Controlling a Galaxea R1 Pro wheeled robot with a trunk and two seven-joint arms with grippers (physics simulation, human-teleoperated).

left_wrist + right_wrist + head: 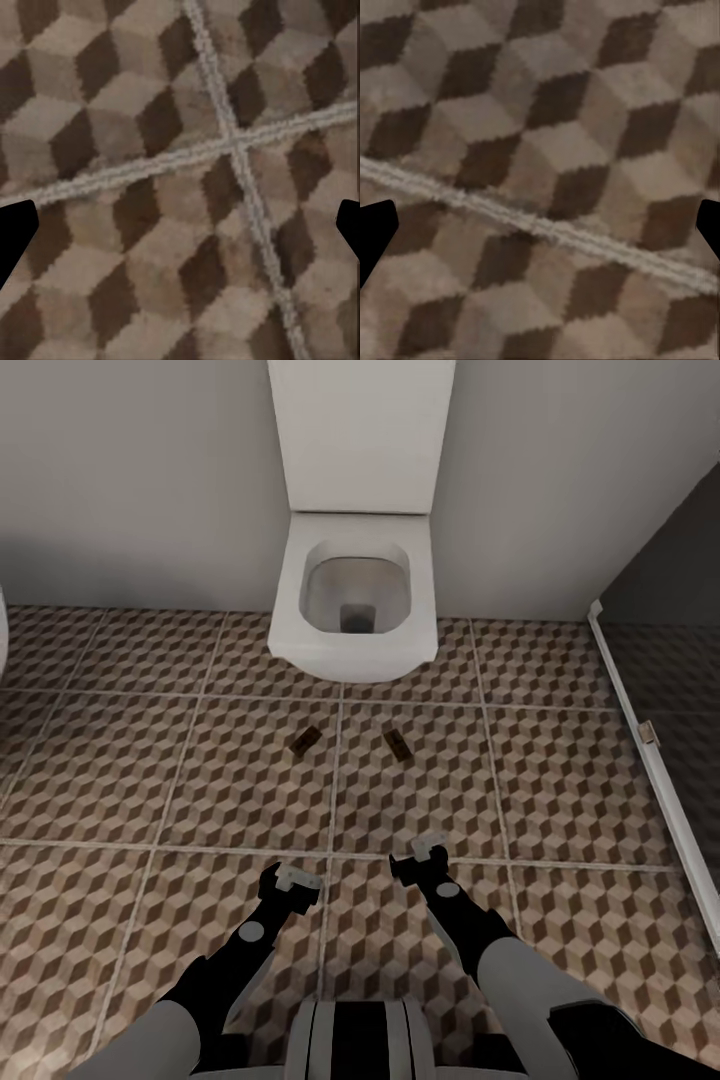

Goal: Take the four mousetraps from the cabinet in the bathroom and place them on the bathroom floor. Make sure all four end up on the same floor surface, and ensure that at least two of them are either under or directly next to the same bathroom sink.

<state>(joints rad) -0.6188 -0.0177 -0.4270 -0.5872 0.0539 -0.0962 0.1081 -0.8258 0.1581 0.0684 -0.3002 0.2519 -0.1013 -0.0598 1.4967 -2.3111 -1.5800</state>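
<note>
Two mousetraps [307,740] [398,743] flat on bathroom floor [200,780] before toilet [352,590]; left gripper [296,880] and right gripper [430,854] jaws released, empty.

Two mousetraps [307,740] [398,743] on the bathroom floor [150,780]: too small to make out wire parts. Toilet [352,600]: cistern cut off by the frame's top edge. White object [3,630] at far left, mostly out of frame, not identifiable. Left gripper [180,225] and right gripper [540,225]: only dark finger tips at the wrist frames' sides. Small fitting [647,732] on shower rail: blurred.
</note>
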